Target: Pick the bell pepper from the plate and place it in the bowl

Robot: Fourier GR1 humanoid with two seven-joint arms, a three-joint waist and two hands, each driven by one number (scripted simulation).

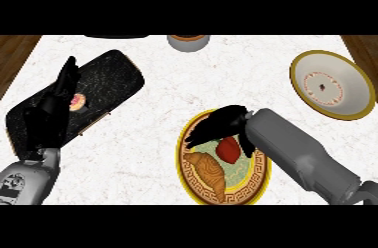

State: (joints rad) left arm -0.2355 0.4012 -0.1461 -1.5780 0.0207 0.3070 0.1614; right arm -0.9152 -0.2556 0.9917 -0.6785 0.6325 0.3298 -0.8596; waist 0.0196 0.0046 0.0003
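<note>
A red bell pepper (229, 149) lies on the round plate with a gold patterned rim (244, 196), next to a brown pastry (207, 169). My right hand (221, 124) hangs over the plate's far half. Its fingers stretch left past the pepper and its thumb shows dark at the pepper's right side, so the pepper sits in the gap, not clasped. The bowl (353, 82), gold-rimmed with a pale inside, stands at the far right, apart from the hand. At the left, my left hand (55, 102) rests open, fingers up.
A long black tray (103, 79) lies slanted at the left under the left hand, with a small pink-and-yellow item (77, 101) on it. A grey cup (188, 42) stands at the far edge. Wooden floor shows past both far corners of the counter.
</note>
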